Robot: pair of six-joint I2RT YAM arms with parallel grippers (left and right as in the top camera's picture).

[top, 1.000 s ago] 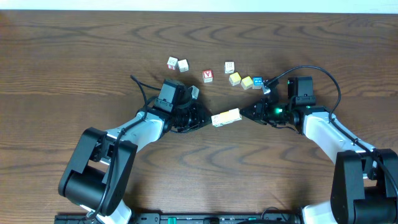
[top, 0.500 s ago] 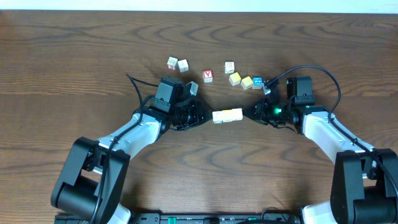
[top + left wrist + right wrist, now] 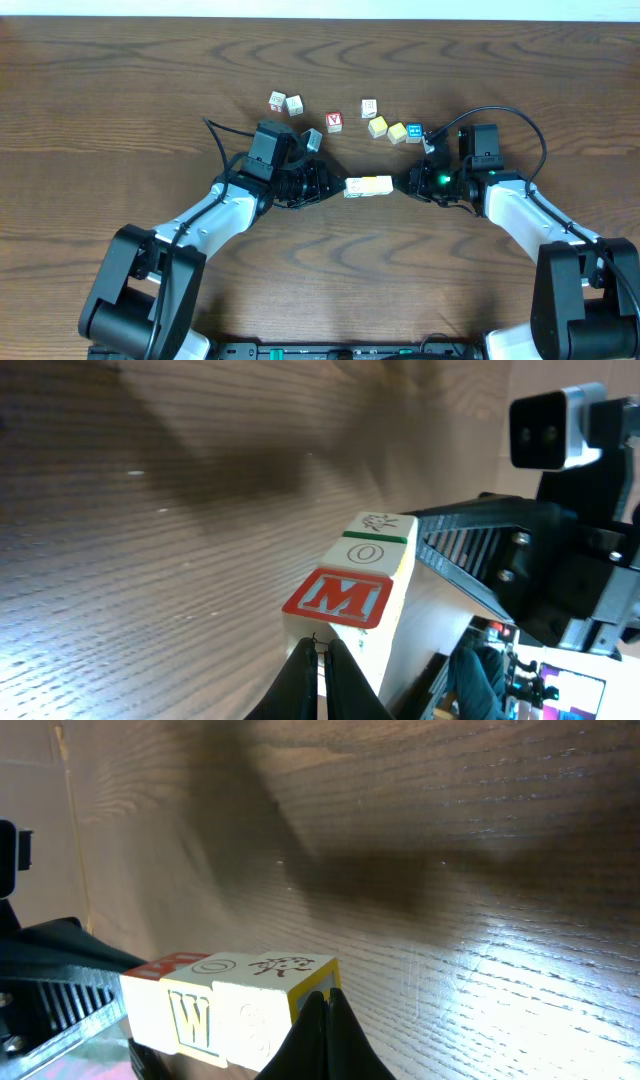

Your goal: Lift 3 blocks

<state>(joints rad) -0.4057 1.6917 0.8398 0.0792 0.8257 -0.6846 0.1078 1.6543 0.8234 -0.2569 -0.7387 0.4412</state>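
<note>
The 3 blocks (image 3: 368,186) form one short row, pinched end to end between my two grippers and held off the table. In the left wrist view the nearest block shows a red M (image 3: 338,598), the middle one an O (image 3: 365,553), and the far one a green mark (image 3: 380,523). My left gripper (image 3: 336,188) (image 3: 318,650) is shut, its tip pressed against the M end. My right gripper (image 3: 403,184) (image 3: 325,1002) is shut too and pushes on the yellow-edged end block (image 3: 290,970). Beside that block a yellow W face (image 3: 187,1017) shows.
Loose cubes lie farther back on the wooden table (image 3: 120,100): two white ones (image 3: 285,103), a red-faced one (image 3: 334,121), a white one (image 3: 369,108), two yellow ones (image 3: 387,129) and a blue-faced one (image 3: 414,132). A pale camera (image 3: 313,139) sits by the left wrist.
The row of blocks has shifted slightly right and towards the back and has levelled out. The left arm followed it and the right gripper barely moved. Both grippers stayed shut.
</note>
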